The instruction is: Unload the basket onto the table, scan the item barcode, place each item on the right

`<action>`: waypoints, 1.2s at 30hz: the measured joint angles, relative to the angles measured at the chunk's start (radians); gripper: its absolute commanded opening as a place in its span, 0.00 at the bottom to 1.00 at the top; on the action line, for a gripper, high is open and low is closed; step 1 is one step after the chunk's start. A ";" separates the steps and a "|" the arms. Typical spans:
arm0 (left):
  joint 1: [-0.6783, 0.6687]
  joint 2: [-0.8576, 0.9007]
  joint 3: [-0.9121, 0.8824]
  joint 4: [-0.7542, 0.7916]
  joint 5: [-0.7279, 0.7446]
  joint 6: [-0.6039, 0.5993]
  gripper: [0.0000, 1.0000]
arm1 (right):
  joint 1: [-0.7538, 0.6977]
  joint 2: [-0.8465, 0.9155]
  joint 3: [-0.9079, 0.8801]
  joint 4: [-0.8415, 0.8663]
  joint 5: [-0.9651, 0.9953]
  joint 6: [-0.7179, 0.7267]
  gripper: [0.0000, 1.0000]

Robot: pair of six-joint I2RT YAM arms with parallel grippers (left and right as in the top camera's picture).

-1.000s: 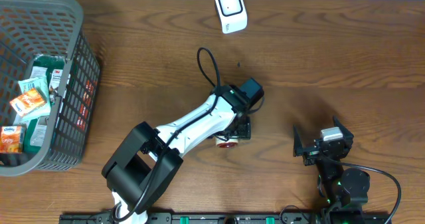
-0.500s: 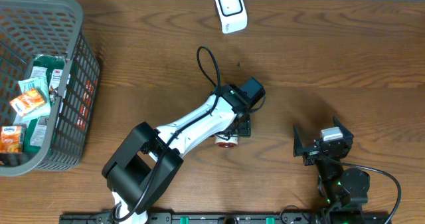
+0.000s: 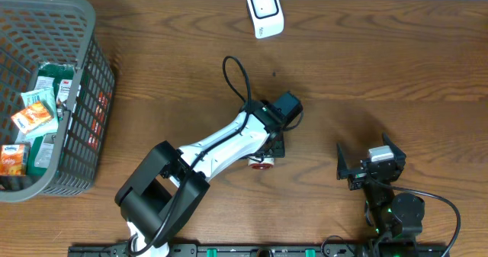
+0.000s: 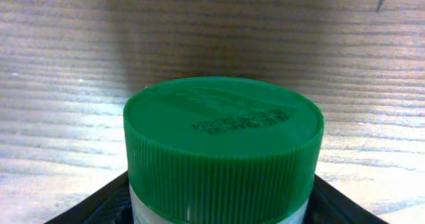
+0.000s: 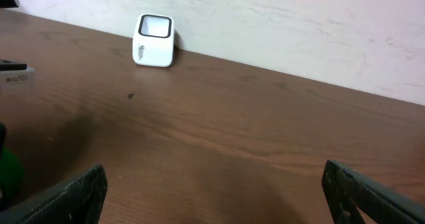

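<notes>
The item is a bottle with a ribbed green cap [image 4: 222,134] and a pale body. It fills the left wrist view, with a black finger [image 4: 99,207] against each side of it. From overhead only its reddish end [image 3: 261,164] shows under my left gripper [image 3: 271,152], which is shut on it at mid-table. The white barcode scanner [image 3: 264,11] stands at the far edge, also in the right wrist view [image 5: 154,40]. My right gripper [image 3: 371,165] rests open near the front right, with nothing between its fingers [image 5: 73,194].
A grey basket [image 3: 90,97] at the far left holds several snack packets and small cartons. The left arm's cable [image 3: 238,74] loops over the table towards the scanner. Bare wood lies between the bottle and the scanner.
The left gripper's fingers have closed in on the bottle. The wrist has shifted slightly left and away. The right arm has not moved.
</notes>
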 measured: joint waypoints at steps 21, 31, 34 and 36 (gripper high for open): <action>0.074 0.025 0.137 0.029 0.000 0.066 0.60 | 0.000 0.000 0.000 0.000 0.000 0.000 0.99; 0.074 0.074 0.207 0.018 -0.006 0.084 0.61 | 0.000 0.000 0.000 0.000 0.000 0.000 0.99; 0.069 0.132 0.207 0.018 -0.010 0.085 0.61 | 0.000 0.000 0.000 0.000 0.000 0.000 0.99; 0.064 0.141 0.209 0.022 -0.013 0.087 0.62 | 0.000 0.000 0.000 0.000 0.000 0.000 0.99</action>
